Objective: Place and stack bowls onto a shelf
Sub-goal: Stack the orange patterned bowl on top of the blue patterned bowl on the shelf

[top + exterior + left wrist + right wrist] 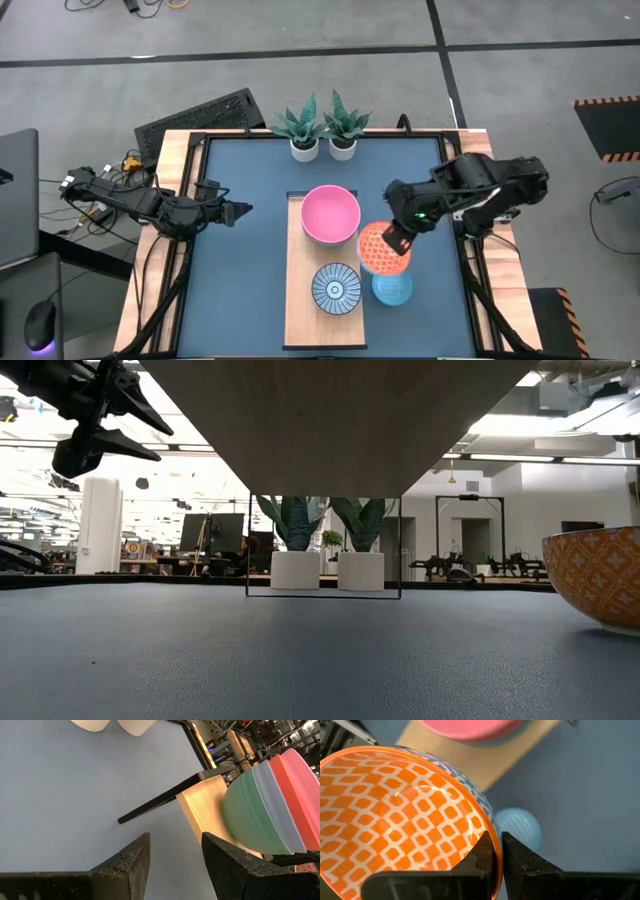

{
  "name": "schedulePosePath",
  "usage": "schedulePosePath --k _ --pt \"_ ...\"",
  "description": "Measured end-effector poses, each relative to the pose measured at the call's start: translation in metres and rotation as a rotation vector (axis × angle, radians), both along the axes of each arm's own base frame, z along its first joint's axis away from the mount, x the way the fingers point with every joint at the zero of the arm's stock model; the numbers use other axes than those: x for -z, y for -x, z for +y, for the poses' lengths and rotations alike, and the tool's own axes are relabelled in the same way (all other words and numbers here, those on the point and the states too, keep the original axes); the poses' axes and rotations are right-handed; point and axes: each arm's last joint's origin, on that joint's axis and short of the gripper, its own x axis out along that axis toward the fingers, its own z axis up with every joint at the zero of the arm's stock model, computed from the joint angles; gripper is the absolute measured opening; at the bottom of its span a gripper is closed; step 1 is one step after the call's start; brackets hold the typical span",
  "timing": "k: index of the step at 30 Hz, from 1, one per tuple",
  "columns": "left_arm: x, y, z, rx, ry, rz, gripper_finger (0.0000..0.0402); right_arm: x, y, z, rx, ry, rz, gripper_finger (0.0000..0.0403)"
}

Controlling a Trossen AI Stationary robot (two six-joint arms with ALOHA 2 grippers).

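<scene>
Pink tops the stack of 4 large bowls (331,214) you already have on the shelf (300,300); the left wrist view shows teal at the bottom, blue and red in the middle, pink on top, all nested at the end of the board nearer the 2 white plant pots (323,148). Closer to the front edge of the shelf sits 1 small blue patterned bowl (336,288), on its own and apart from the big stack. That part looks done.

Your right gripper (497,852) has its fingers pinched nearly together on the rim of the orange-red bowl (383,249), 1 finger inside and 1 outside. In the high view the bowl sits just off the right edge of the shelf, between the pink stack and a small light blue bowl (392,290) that rests on the dark tabletop beside the board. The orange-red bowl is lifted clear of the table.

Your left gripper (175,865) waits over the left side of the table with its fingers part open and nothing between them.

By my reading, you have 2 small bowls left: the orange-red one in hand, likely bound for the blue patterned bowl, then the light blue one on the table.
</scene>
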Motion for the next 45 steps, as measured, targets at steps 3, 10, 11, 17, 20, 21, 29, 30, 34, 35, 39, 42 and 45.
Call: schedulePosePath --k 3,10,11,17,20,21,29,30,34,35,39,42,45 --pt "0.0 0.0 0.0 0.0 0.0 0.0 0.0165 -0.002 -0.018 0.004 -0.044 0.018 -0.02 0.0039" --pt "0.0 0.0 0.0 0.002 0.0 0.0 0.0165 0.002 -0.058 0.017 -0.158 0.033 -0.052 0.0039" --pt "0.0 0.0 0.0 0.004 -0.004 0.002 0.0165 0.004 -0.063 0.019 -0.169 0.039 -0.052 0.0039" --pt "0.0 0.0 0.0 0.018 -0.003 0.006 0.0165 0.016 -0.083 0.026 -0.205 0.039 -0.048 0.0039" --pt "0.001 -0.001 -0.001 0.031 0.0 0.017 0.0165 0.021 -0.09 0.029 -0.21 0.033 -0.039 0.0039" --pt "0.001 0.0 -0.001 0.033 -0.001 0.021 0.0165 0.022 -0.091 0.029 -0.21 0.032 -0.04 0.0039" --pt "0.004 -0.002 -0.002 0.053 0.005 0.047 0.0165 0.042 -0.106 0.039 -0.22 0.033 0.018 0.0039" --pt "0.004 -0.002 -0.002 0.055 0.005 0.048 0.0165 0.042 -0.107 0.04 -0.22 0.034 0.022 0.0039" --pt "0.005 -0.003 -0.002 0.055 0.004 0.052 0.0165 0.042 -0.105 0.041 -0.206 0.032 0.028 0.0039" --pt "0.005 -0.003 -0.002 0.054 0.004 0.053 0.0165 0.042 -0.105 0.041 -0.202 0.034 0.028 0.0039" --pt "0.005 -0.003 -0.002 0.057 -0.002 0.055 0.0165 0.042 -0.105 0.041 -0.184 0.031 0.031 0.0039" --pt "0.004 -0.003 -0.002 0.059 -0.007 0.056 0.0165 0.042 -0.105 0.043 -0.184 0.038 0.029 0.0039" --pt "0.005 -0.003 -0.002 0.059 -0.008 0.059 0.0165 0.042 -0.105 0.043 -0.166 0.039 0.03 0.0039"
